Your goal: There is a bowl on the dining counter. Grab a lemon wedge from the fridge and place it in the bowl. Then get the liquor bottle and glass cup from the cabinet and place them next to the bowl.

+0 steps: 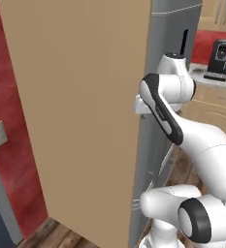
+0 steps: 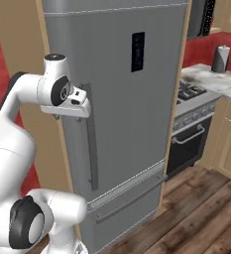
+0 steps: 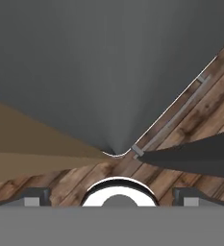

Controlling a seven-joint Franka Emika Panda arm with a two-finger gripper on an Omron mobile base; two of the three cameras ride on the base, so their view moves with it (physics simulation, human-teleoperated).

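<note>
facing the fridge, tall and plain grey, shut, with its long vertical bar handle running down the left side of the upper door in the right base view. hangs the tool just beside the top of that handle, close to the door face, jaws spread wide with nothing between them; whether a finger touches the bar cannot be told. shows, from the hand view, the grey door face looming near, a thin bar low on the front and wood floor beyond. judged stiff and heavy: a rigid door on a firm seal, likely needing a steady pull rather than a quick tug. looks smooth and slim, that handle, so a slippery grip is possible; best taken across its middle or upper part, fingers either side, squarely closed before pulling outward along the hinge arc. sits boxed in by a tan wood panel on one side, leaving little room for the elbow. no lemon wedge, bowl, bottle or cup to be made out yet.
</note>
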